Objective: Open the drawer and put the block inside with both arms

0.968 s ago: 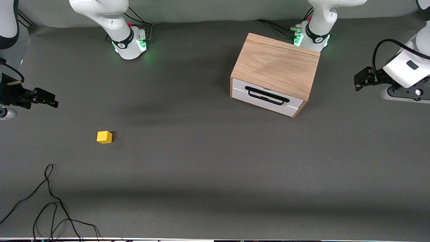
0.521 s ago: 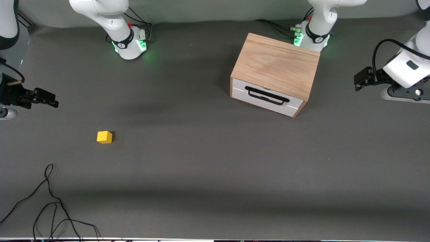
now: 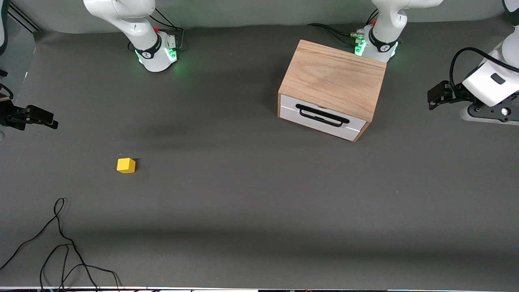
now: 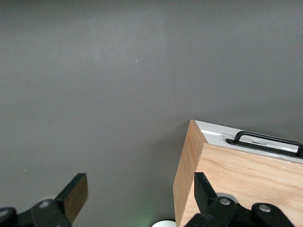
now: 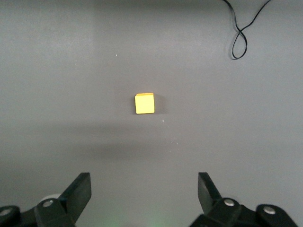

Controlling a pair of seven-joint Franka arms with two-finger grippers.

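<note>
Nothing done yet: drawer shut in box, block on desk toward right arm's end. Left end effector and right end effector both wide open, empty, up in air

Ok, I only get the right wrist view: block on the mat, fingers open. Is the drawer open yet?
Observer: No, the drawer sits shut in the box.
Operator: Where's the left gripper?
Observer: The left gripper hangs open over the box's corner, touching nothing.
Operator: How does the block lie relative to the box?
Observer: The block is nearer the front camera, toward the right arm's end.
</note>
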